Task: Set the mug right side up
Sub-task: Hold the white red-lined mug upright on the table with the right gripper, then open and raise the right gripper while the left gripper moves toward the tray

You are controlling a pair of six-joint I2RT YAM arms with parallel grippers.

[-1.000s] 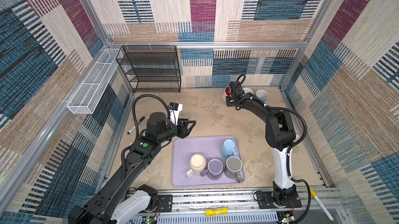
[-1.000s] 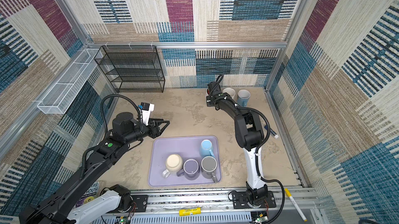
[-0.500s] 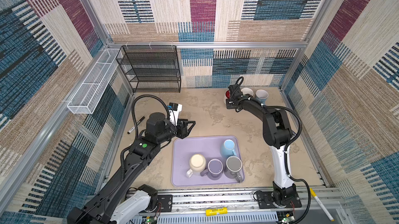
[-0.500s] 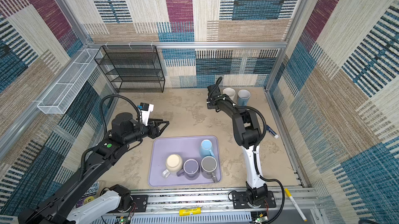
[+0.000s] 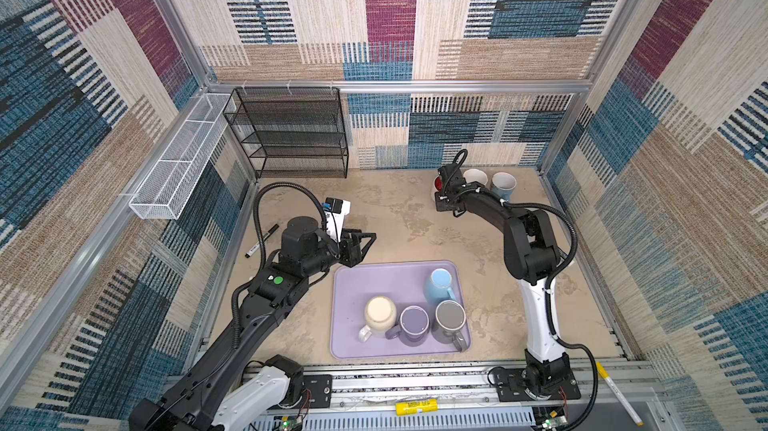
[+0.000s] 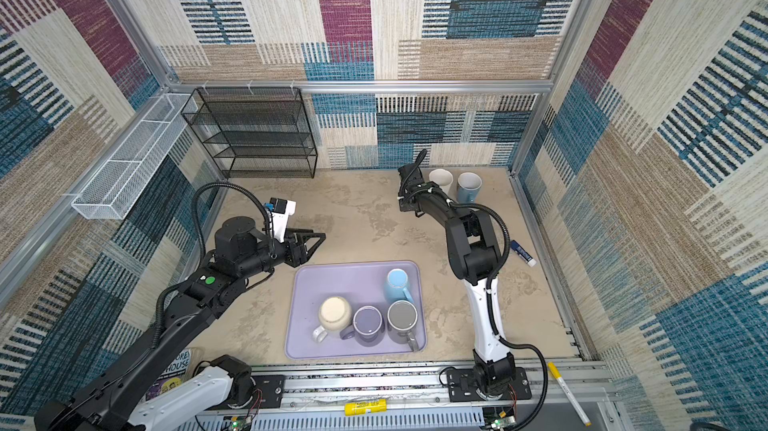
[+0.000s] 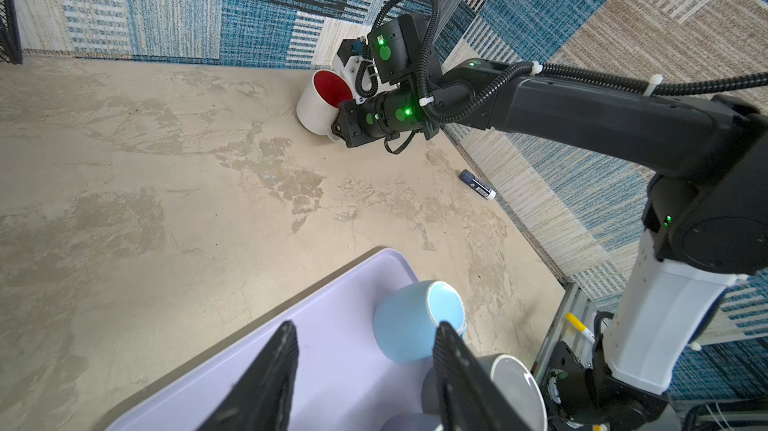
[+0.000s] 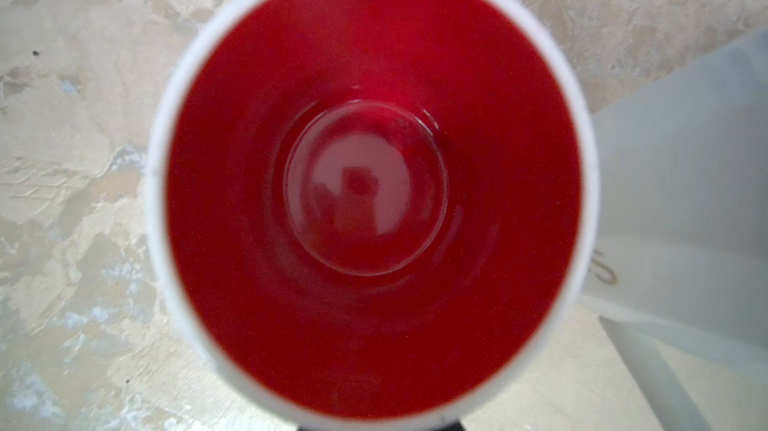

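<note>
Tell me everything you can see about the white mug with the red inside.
The mug is glossy white outside and deep red inside, ceramic by its look, and empty. It is mouth up at the back of the table, close beside a white mug with some lettering on it. The right gripper is shut at its handle side, apparently gripping it, though the contact is hidden.
</note>
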